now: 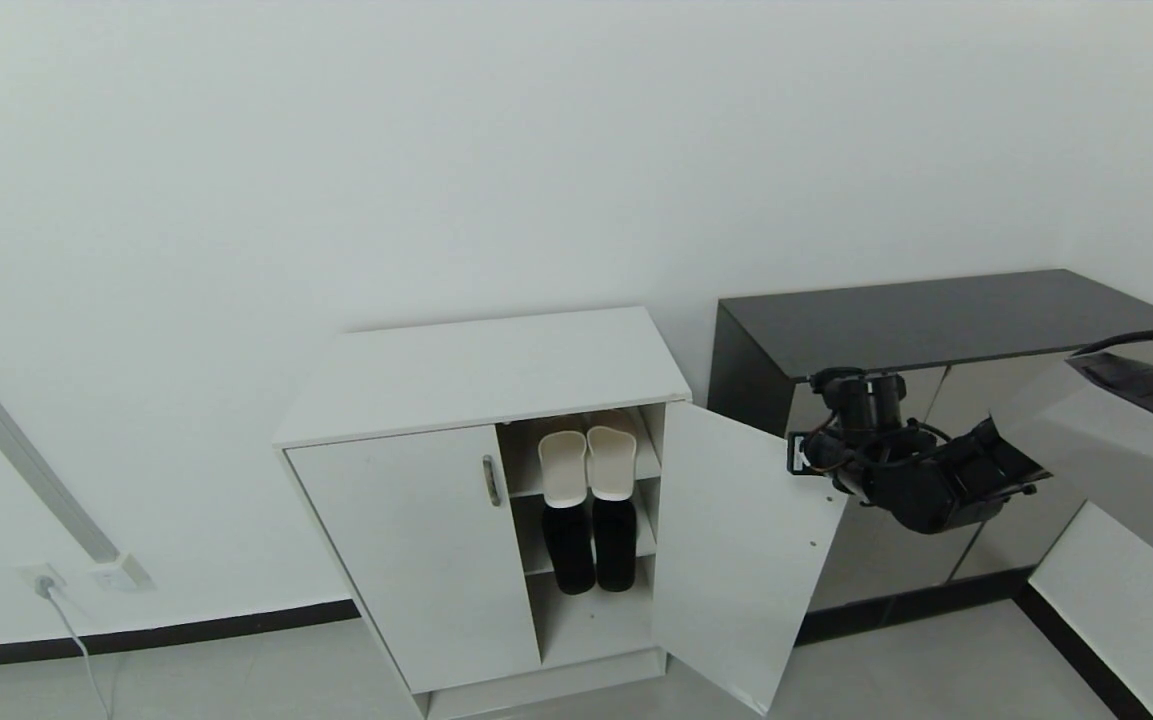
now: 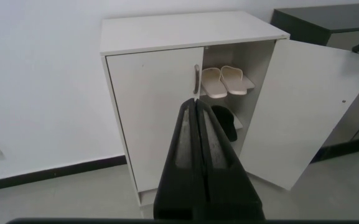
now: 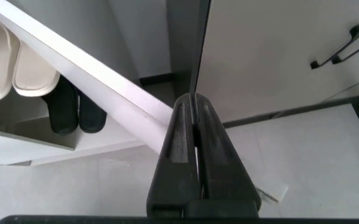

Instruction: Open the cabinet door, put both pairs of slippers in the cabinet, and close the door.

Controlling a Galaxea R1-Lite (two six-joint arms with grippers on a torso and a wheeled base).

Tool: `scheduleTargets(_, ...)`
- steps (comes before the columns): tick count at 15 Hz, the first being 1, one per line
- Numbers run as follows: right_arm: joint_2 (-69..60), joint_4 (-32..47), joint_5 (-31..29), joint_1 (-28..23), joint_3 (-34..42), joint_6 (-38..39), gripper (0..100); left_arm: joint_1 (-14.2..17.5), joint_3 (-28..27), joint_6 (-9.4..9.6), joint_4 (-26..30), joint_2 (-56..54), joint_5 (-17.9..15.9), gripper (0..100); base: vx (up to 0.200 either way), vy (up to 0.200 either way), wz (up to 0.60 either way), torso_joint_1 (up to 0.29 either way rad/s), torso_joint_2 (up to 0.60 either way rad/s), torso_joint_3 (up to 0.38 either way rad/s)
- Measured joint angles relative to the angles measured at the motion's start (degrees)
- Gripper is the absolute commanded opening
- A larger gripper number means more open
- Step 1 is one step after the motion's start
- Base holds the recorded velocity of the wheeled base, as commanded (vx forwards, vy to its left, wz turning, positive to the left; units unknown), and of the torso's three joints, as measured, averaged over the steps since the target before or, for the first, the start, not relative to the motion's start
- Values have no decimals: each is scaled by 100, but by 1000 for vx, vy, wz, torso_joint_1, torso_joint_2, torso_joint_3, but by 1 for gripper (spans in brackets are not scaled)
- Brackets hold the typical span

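Note:
The white cabinet (image 1: 481,375) has its left door closed and its right door (image 1: 736,540) swung open. A white pair of slippers (image 1: 586,465) lies on the upper shelf, and a black pair (image 1: 591,545) on the shelf below. My right gripper (image 1: 794,455) is shut and sits at the open door's outer top edge. In the right wrist view, its tips (image 3: 195,101) rest against the door's thin edge (image 3: 104,87). My left gripper (image 2: 195,102) is shut on nothing and hangs in front of the cabinet (image 2: 167,37), higher than the closed door's handle (image 2: 196,78).
A dark sideboard (image 1: 936,310) with grey doors stands right of the cabinet, close behind the open door. One of its black handles (image 3: 338,50) is close by in the right wrist view. A wall socket with a cable (image 1: 41,580) is at the lower left.

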Motion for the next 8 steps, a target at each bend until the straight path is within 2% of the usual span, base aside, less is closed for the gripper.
scheduleTargets(3, -132, -24, 0, 187, 262, 84, 0, 0, 0, 0, 0, 0, -1, 0, 0, 0, 0, 0, 0, 0)
scheduleTargets(8, -597, -152, -33, 1039, 992, 145, 0, 2, 0, -2, 0, 0, -1, 0, 0, 0, 0, 0, 0, 0)
